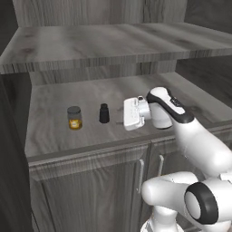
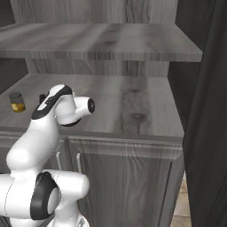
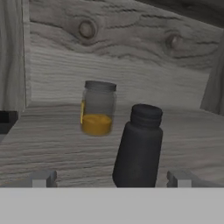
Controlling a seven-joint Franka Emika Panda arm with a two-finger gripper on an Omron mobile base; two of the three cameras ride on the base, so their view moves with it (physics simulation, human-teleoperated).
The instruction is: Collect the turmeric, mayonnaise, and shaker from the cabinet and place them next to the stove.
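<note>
On the cabinet [image 1: 50,97] lower open shelf stand the turmeric [image 1: 74,118], a short clear jar with a grey lid and yellow powder, and to its right the black shaker [image 1: 104,113]. My gripper [image 1: 123,114] lies level just right of the shaker, pointing at it. In the hand view the shaker [image 3: 139,145] stands close between the two widely spread fingertips [image 3: 43,178], untouched, with the turmeric [image 3: 98,108] behind it to the left. My gripper [image 3: 113,179] is open. From the right base view the turmeric [image 2: 17,102] shows left of my arm. The mayonnaise and the stove are out of view.
An upper shelf [image 1: 113,50] overhangs the lower one, leaving limited height. The cabinet back wall [image 3: 131,65] is well behind the jars. Two doors with slim handles [image 1: 140,174] sit below. A dark side panel [image 2: 204,111] bounds the right; bare shelf [image 2: 133,106] stretches right of my arm.
</note>
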